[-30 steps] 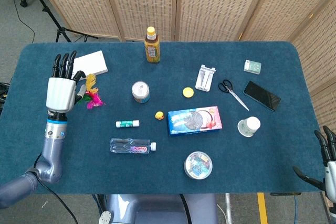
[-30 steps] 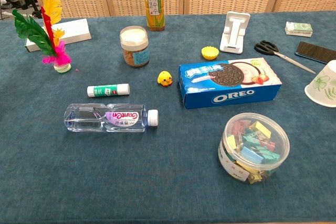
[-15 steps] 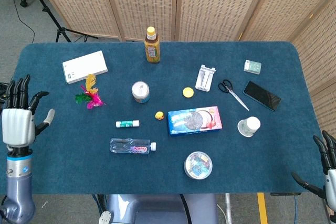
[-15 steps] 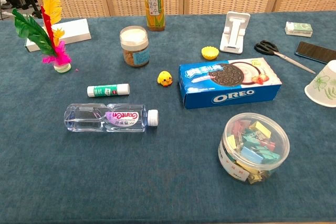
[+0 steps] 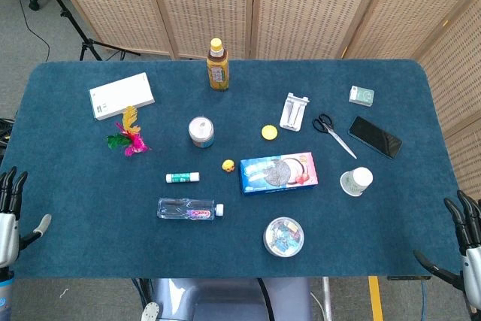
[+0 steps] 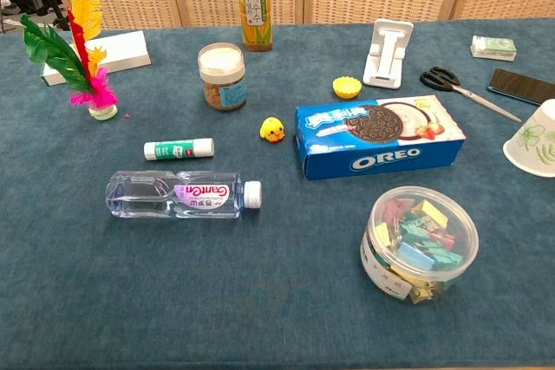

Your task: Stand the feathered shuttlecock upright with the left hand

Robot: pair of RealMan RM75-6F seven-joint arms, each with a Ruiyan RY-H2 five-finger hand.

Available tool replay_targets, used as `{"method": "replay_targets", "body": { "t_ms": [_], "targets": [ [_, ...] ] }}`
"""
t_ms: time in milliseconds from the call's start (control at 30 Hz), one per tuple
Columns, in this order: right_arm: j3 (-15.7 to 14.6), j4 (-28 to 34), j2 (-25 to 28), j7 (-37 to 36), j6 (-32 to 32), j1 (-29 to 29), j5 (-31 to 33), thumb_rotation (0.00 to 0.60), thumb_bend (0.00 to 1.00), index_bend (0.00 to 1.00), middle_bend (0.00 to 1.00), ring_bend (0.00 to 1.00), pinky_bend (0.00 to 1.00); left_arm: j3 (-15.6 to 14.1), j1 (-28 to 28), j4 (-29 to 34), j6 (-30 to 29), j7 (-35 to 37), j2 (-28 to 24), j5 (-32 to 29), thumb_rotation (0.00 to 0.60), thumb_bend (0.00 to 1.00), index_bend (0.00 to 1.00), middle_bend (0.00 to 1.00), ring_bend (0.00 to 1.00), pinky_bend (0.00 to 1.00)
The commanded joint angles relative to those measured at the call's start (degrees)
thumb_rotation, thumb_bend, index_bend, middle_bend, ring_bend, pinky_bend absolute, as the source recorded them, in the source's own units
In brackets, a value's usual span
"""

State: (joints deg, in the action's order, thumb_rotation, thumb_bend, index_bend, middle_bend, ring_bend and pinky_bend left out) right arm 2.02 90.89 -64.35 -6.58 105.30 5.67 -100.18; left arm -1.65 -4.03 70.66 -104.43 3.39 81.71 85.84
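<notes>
The feathered shuttlecock [image 5: 128, 137] stands upright on its round base on the blue table, its green, yellow, red and pink feathers [image 6: 73, 54] pointing up, at the left of both views. My left hand [image 5: 9, 214] is low at the table's near left edge, far from the shuttlecock, fingers spread and holding nothing. My right hand [image 5: 467, 237] hangs off the near right corner, fingers apart and empty. Neither hand appears in the chest view.
A white box [image 5: 121, 95] lies behind the shuttlecock. A tea bottle [image 5: 217, 65], a jar [image 5: 201, 131], a glue stick [image 5: 183, 177], a lying water bottle [image 5: 188, 209], an Oreo box [image 5: 279, 172], a clip tub [image 5: 283, 236], scissors [image 5: 333, 134], a phone [image 5: 374, 137] and a paper cup [image 5: 355, 181] are spread over the table.
My left hand has drawn back from beside the shuttlecock, toward me and down to the table's near left edge. The shuttlecock stays standing. The right hand has hardly moved.
</notes>
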Motion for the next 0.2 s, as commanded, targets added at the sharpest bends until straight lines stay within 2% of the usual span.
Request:
{"method": "replay_targets", "body": {
  "t_ms": [33, 200],
  "targets": [
    [0.0, 0.0, -0.1, 0.2, -0.2, -0.1, 0.1, 0.600, 0.00, 0.00, 0.00, 0.00, 0.00, -0.1, 1.1, -2.3, 0.0, 0.9, 1.3, 0.4, 0.600, 0.20, 0.00, 0.00, 0.00, 0.00],
    [0.1, -0.3, -0.2, 0.4, -0.5, -0.1, 0.8, 0.600, 0.00, 0.00, 0.00, 0.00, 0.00, 0.0, 2.2, -5.1, 0.1, 2.2, 2.9, 1.1, 0.600, 0.20, 0.00, 0.00, 0.00, 0.00]
  ]
}}
